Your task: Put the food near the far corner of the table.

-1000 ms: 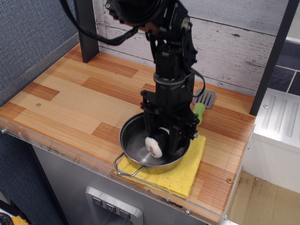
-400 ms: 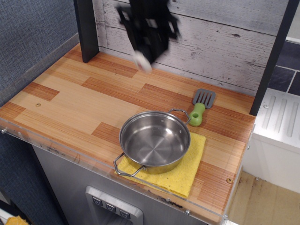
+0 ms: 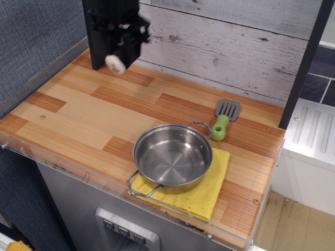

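At about eleven o'clock you have the gripper (image 3: 116,57) raised over the far left corner of the bench (image 3: 78,112), blurred, with the food (image 3: 114,64) at its lower end. Only the white end of the roll shows. The jaws look clenched on it, though the blur hides the contact itself.

By my reading the carry is nearly done: the roll is over the right area but looks to be off the wood, so lowering and letting go are what you have left.

Moving right, near six o'clock the steel pan (image 3: 173,157) sits empty on the yellow cloth (image 3: 209,191). At about three o'clock the green-handled spatula (image 3: 224,119) lies just beyond the pan's far handle.
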Available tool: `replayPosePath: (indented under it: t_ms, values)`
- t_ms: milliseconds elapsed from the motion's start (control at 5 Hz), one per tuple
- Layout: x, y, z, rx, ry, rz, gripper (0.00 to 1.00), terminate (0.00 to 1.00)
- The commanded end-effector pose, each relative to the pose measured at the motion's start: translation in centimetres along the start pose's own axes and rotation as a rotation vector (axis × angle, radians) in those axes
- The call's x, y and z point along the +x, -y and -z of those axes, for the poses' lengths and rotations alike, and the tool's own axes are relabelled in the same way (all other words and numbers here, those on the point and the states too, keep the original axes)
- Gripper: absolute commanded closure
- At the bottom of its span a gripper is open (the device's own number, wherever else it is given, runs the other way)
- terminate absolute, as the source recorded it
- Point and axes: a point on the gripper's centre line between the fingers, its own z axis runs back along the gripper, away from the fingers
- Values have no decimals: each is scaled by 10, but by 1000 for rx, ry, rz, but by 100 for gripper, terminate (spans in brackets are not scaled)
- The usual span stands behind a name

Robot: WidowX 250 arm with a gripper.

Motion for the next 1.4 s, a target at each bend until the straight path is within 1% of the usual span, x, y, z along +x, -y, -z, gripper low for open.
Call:
replayPosePath:
  t_ms: [0, 200, 400, 600, 800, 1000, 1200]
  values:
    - [-17, -11, 9, 39, -8, 25, 100, 0]
    - [-15, -9, -8, 66, 32, -2, 0, 0]
    - [-14, -3, -33, 70, 77, -23, 0, 0]
    - [-21, 11, -59, 57, 97, -106, 0, 0]
    - [-27, 26, -69, 38, 109, -163, 0, 0]
    - [-26, 28, -66, -16, 45, -119, 0, 0]
    - [-26, 28, -66, -16, 45, -119, 0, 100]
